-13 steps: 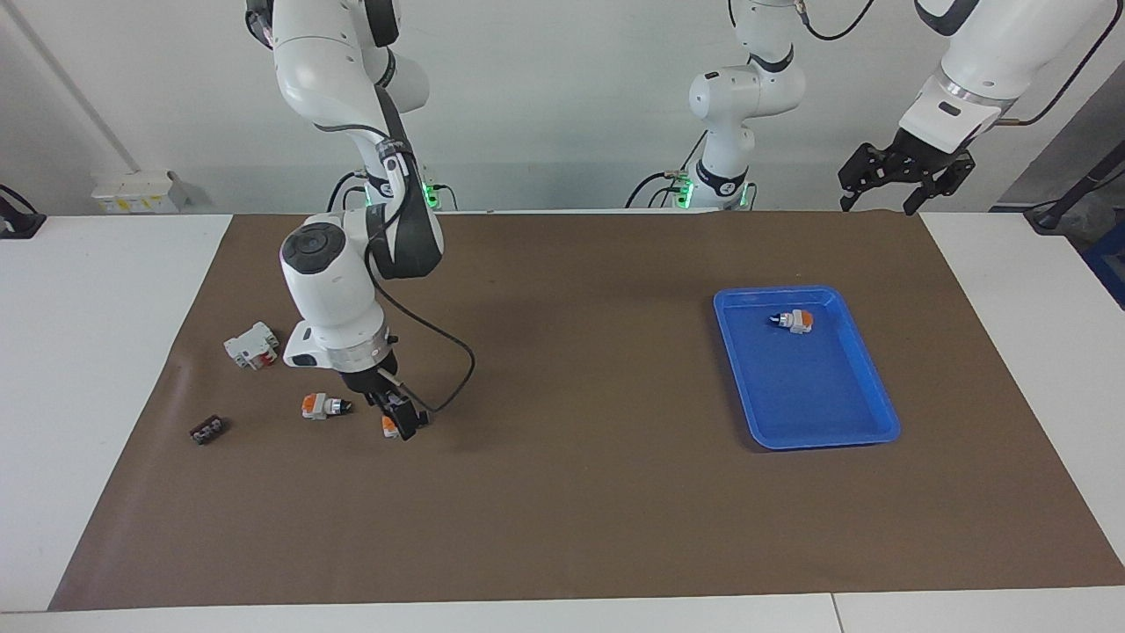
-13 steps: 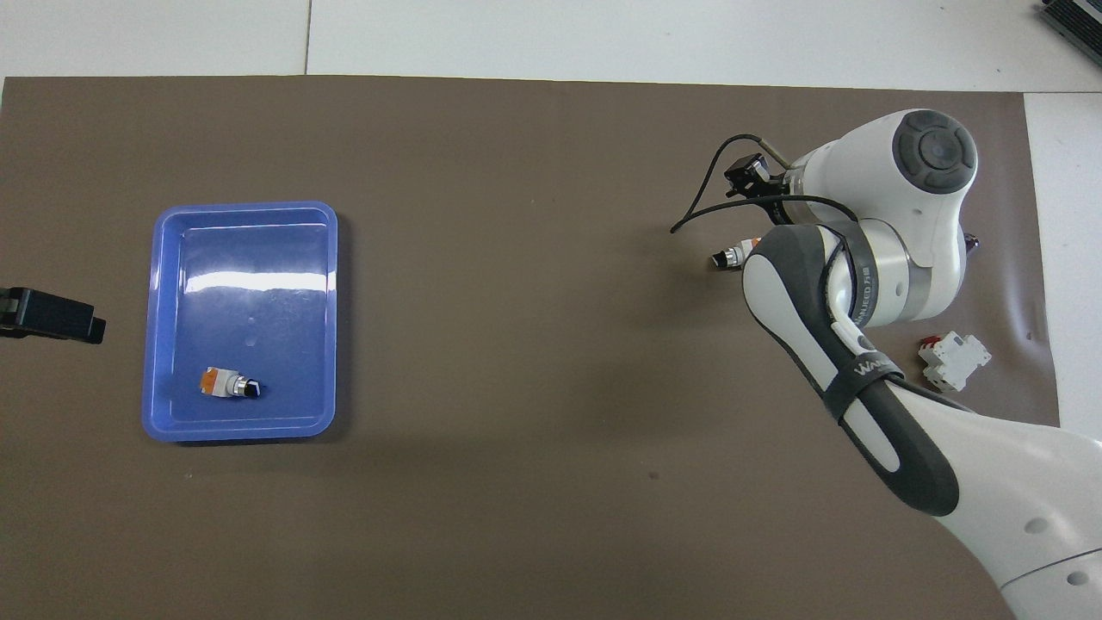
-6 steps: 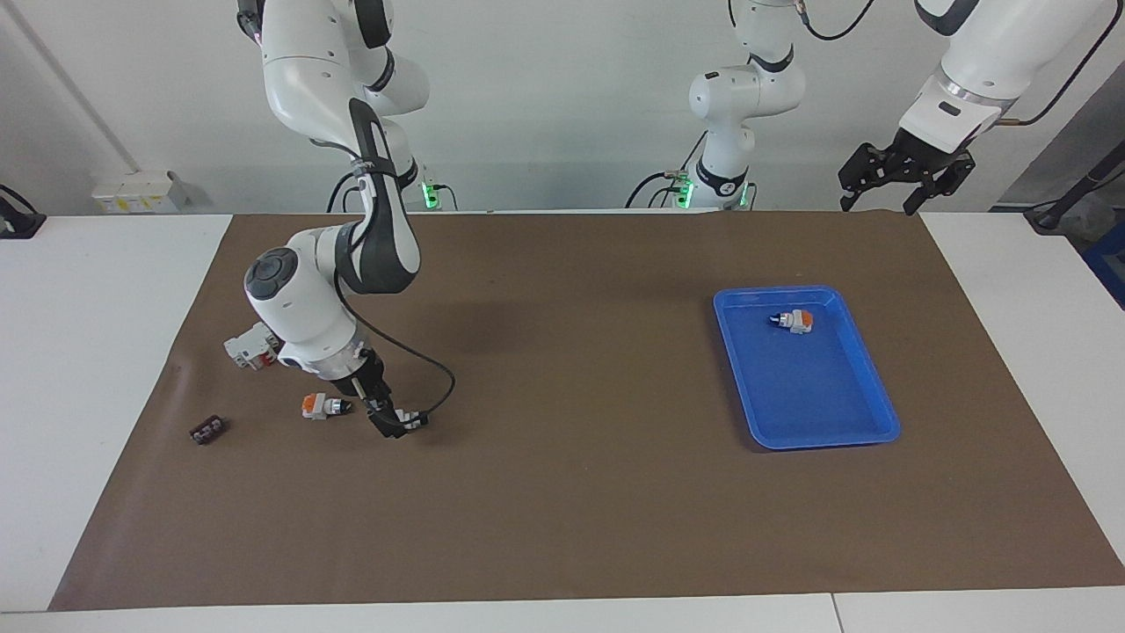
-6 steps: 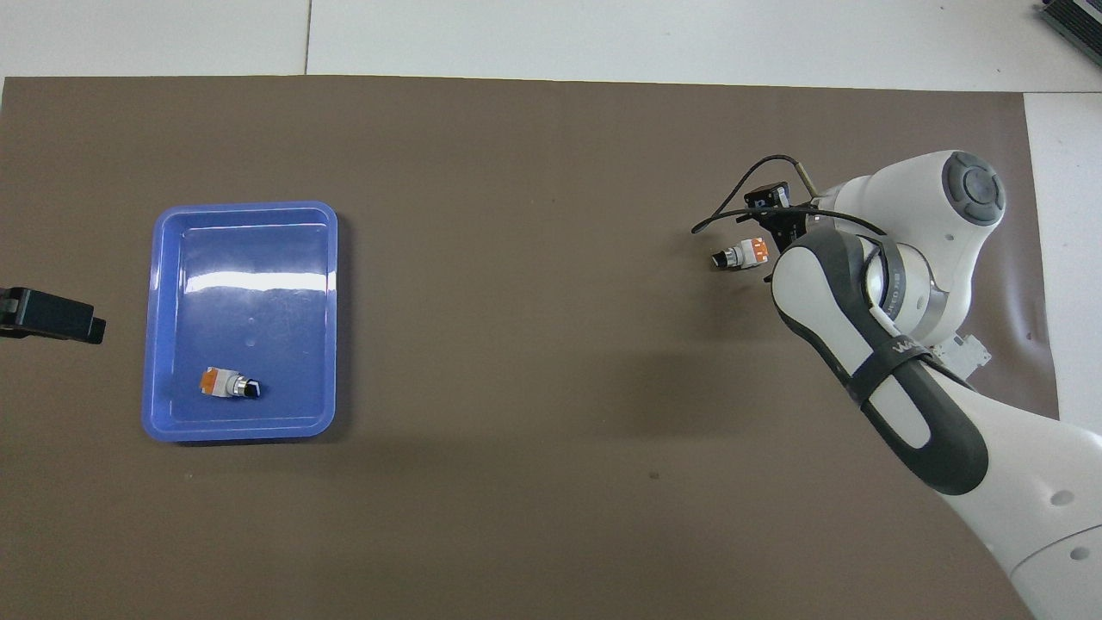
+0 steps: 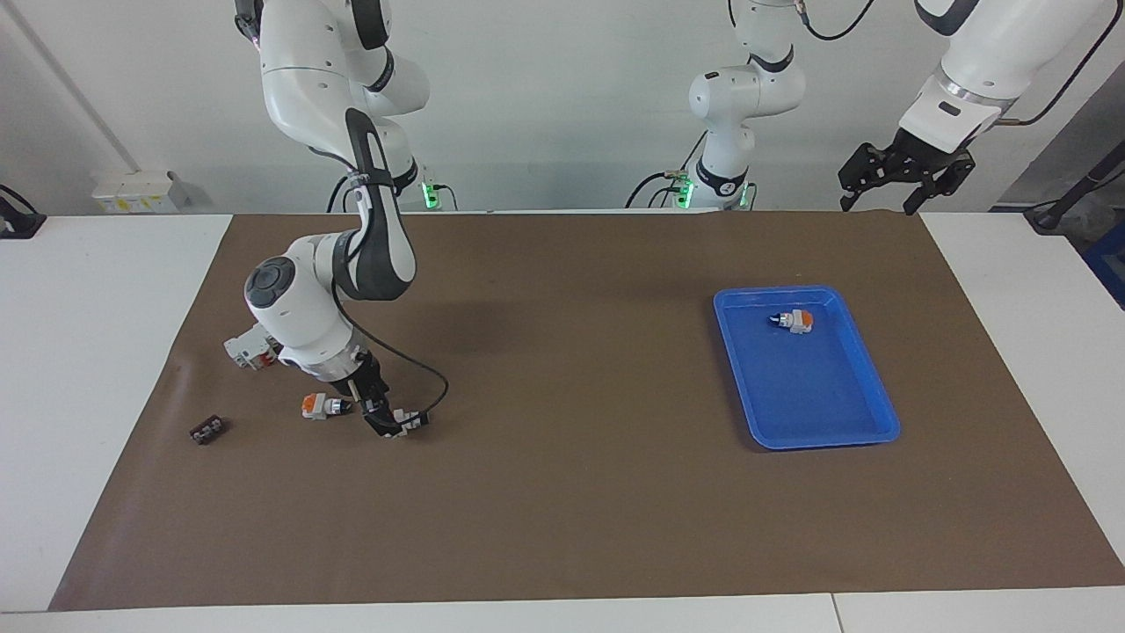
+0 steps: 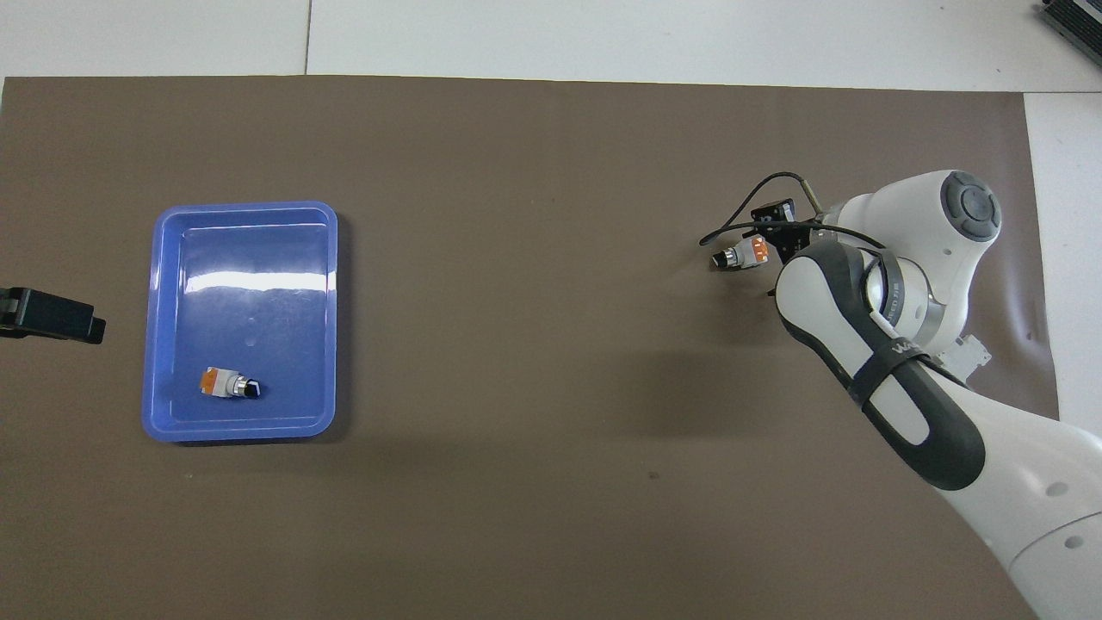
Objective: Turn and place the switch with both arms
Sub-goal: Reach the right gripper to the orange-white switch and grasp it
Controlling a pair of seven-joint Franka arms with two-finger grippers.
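Observation:
The switch [image 5: 411, 418] lies on the brown mat toward the right arm's end of the table. In the overhead view it [image 6: 740, 254] shows an orange end, a white body and a dark knob end that points toward the left arm's end. My right gripper [image 5: 395, 424] is tilted low over the mat at the switch's orange end; in the overhead view [image 6: 773, 245] it touches or nearly touches that end. My left gripper [image 5: 905, 180] waits open and empty in the air by the left arm's end of the table; its tip shows in the overhead view [image 6: 52, 317].
A similar orange-and-white switch [image 5: 321, 406] lies beside the right gripper. A white block with a red mark [image 5: 249, 345] and a small black part [image 5: 207, 430] lie near it. A blue tray [image 5: 817, 437] holds another such switch [image 5: 795, 321].
My right arm has swung and tilted, bringing its gripper down to the switch's orange end. The switch has barely moved. The left arm has not moved.

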